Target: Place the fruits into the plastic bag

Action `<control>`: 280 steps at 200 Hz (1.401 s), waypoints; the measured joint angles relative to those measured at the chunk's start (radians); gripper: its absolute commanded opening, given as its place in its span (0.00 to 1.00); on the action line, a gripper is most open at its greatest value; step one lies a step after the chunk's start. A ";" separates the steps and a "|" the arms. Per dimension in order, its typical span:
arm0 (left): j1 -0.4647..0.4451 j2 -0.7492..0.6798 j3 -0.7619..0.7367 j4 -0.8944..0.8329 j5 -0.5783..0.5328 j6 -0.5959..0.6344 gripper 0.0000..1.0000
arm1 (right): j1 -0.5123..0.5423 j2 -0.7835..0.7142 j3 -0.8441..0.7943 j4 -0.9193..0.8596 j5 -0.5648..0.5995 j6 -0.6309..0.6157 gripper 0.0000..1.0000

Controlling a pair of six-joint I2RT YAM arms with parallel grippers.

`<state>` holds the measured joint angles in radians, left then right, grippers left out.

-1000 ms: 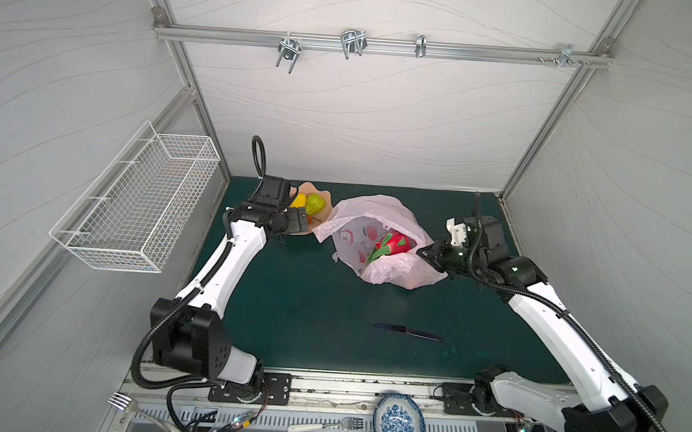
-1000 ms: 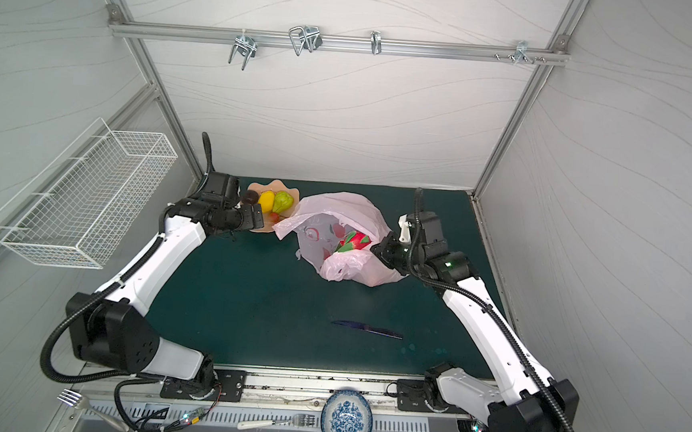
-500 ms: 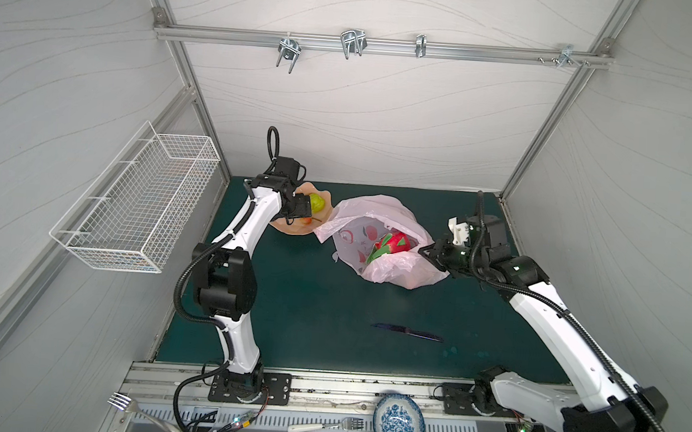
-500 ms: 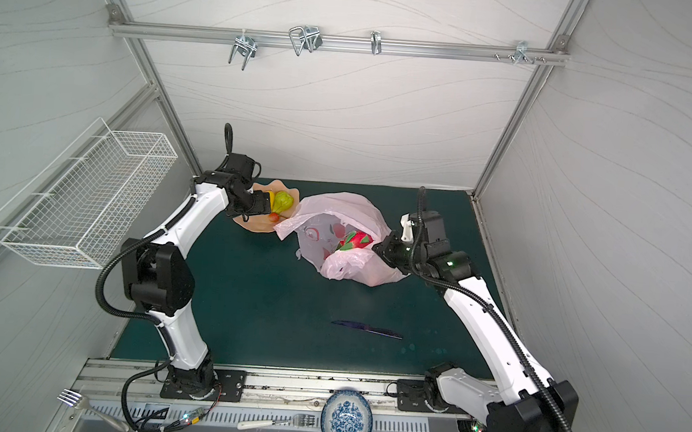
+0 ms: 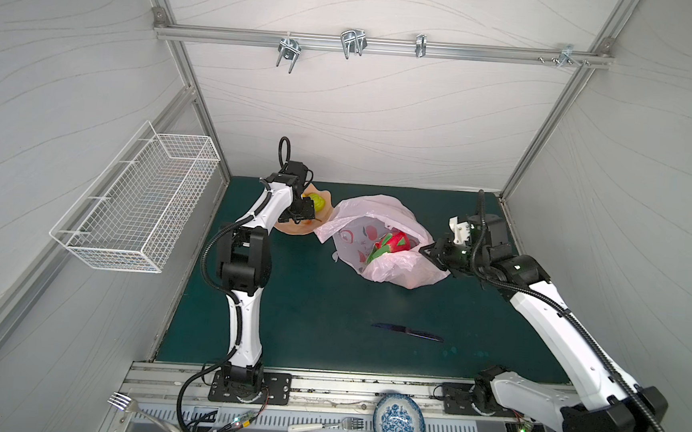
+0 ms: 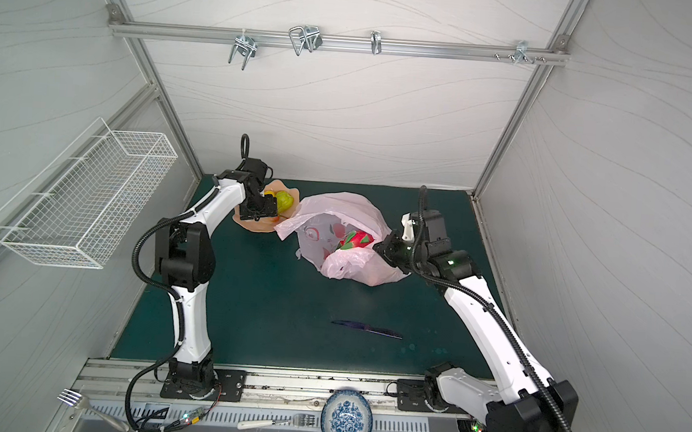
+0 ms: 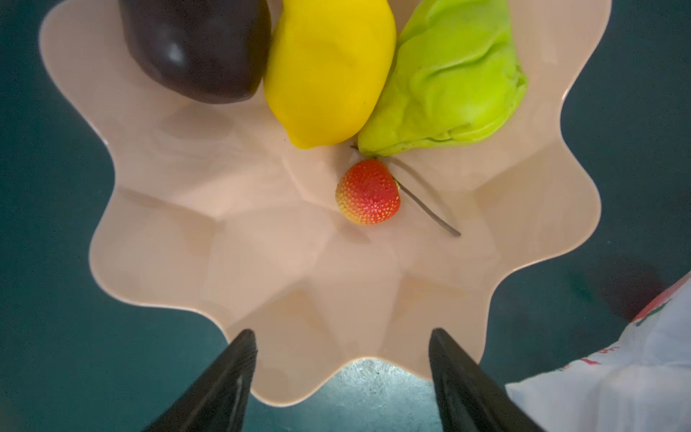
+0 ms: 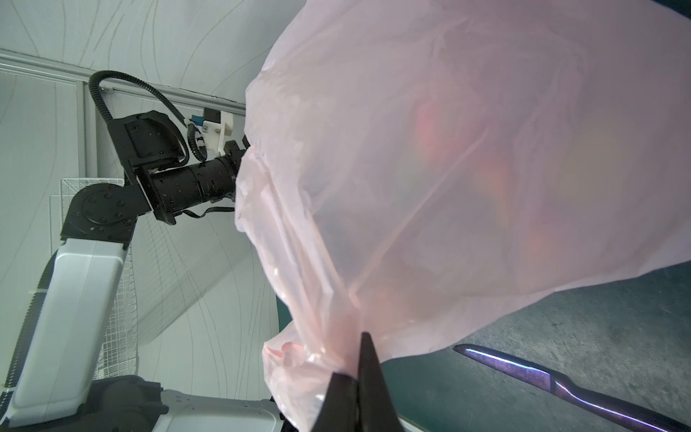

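Observation:
The pale pink plastic bag (image 5: 377, 215) (image 6: 336, 208) lies open on the green mat, with a red-green dragon fruit (image 5: 394, 242) (image 6: 357, 239) inside. My right gripper (image 8: 361, 359) (image 5: 429, 252) is shut on the bag's edge and holds it up. The peach scalloped bowl (image 7: 261, 243) (image 5: 293, 228) holds a dark brown fruit (image 7: 194, 48), a yellow lemon (image 7: 329, 71), a green pear (image 7: 448, 74) and a strawberry (image 7: 368, 191). Just above the bowl's near rim hangs my left gripper (image 7: 342, 336) (image 5: 303, 212) (image 6: 259, 210), open and with nothing between its fingers.
A dark knife (image 5: 407, 332) (image 8: 561, 385) lies on the mat toward the front. A white wire basket (image 5: 137, 202) hangs on the left wall. A blue-patterned plate (image 5: 398, 423) and two forks lie on the front ledge, off the mat.
My left arm has come down and reached forward, bringing its gripper over the bowl, and the jaws have narrowed somewhat. The right arm and the bag have stayed put.

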<state>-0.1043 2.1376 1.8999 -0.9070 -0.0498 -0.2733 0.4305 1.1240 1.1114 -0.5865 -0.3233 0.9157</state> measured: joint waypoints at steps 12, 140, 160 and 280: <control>0.000 0.026 0.021 0.004 0.006 -0.003 0.71 | 0.000 0.000 0.002 -0.004 0.000 0.000 0.00; 0.006 0.166 0.058 0.060 0.043 -0.039 0.67 | -0.001 0.001 0.010 -0.040 -0.005 -0.002 0.00; 0.010 0.170 0.069 0.070 0.044 -0.045 0.66 | -0.001 0.001 0.022 -0.043 -0.005 -0.007 0.00; 0.038 0.186 0.069 0.079 0.063 -0.046 0.40 | -0.001 0.000 0.026 -0.043 -0.005 -0.008 0.00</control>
<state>-0.0666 2.3238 1.9686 -0.8276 0.0135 -0.3191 0.4297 1.1244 1.1370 -0.6300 -0.3279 0.9077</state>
